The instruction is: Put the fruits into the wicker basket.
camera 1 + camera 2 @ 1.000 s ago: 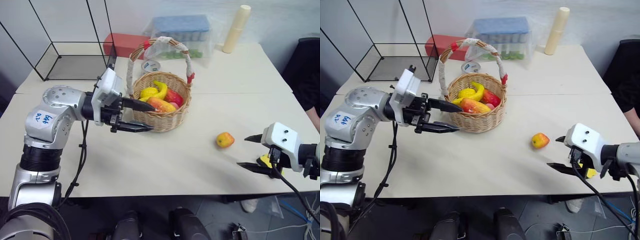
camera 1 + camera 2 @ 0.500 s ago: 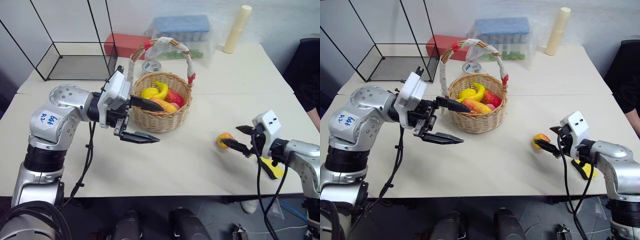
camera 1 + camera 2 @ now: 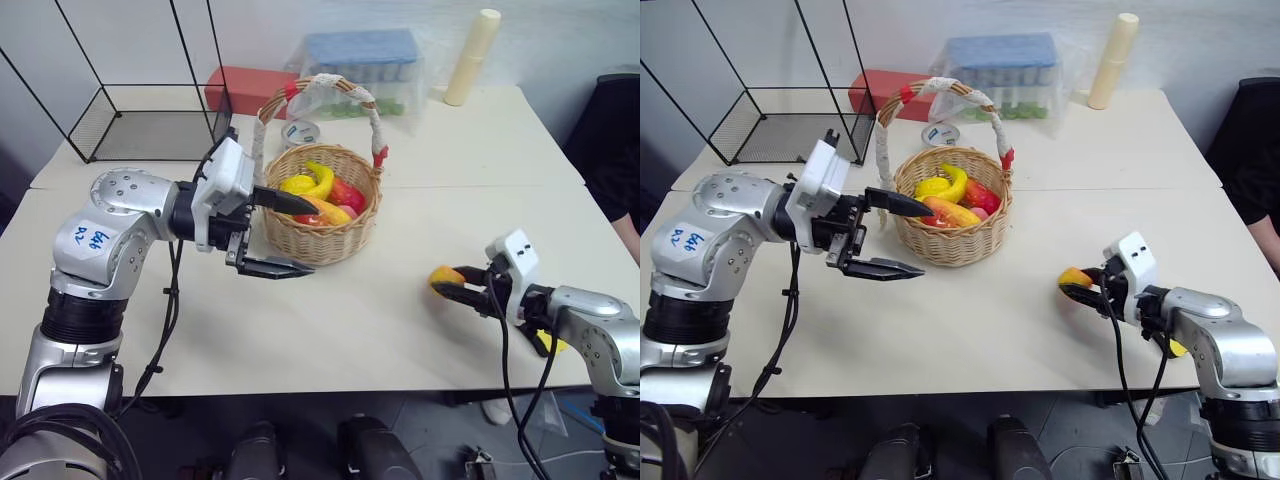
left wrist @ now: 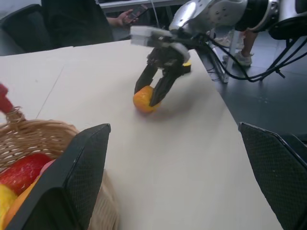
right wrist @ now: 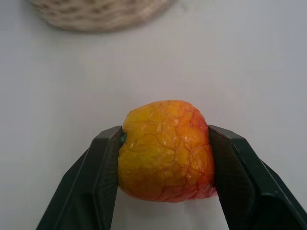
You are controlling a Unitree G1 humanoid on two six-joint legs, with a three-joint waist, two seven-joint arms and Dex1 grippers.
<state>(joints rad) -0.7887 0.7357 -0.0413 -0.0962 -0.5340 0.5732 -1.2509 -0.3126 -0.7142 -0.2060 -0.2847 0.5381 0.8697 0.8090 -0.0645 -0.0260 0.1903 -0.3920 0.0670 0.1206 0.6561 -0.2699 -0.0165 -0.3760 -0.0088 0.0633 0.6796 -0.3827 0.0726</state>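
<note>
From the head views, the wicker basket sits at the middle of the bench, holding a banana and a mango. The left claw hangs just left of the basket, fingers wide apart and holding nothing. The left wrist view has the right claw straddling the small orange-yellow fruit on the bench. In the right wrist view both fingers press that fruit's sides, with the basket farther off.

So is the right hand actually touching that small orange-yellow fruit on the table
Touching. The right wrist view shows both fingers of the right hand pressed flush against the sides of the small orange-yellow fruit, with no gap.
</note>
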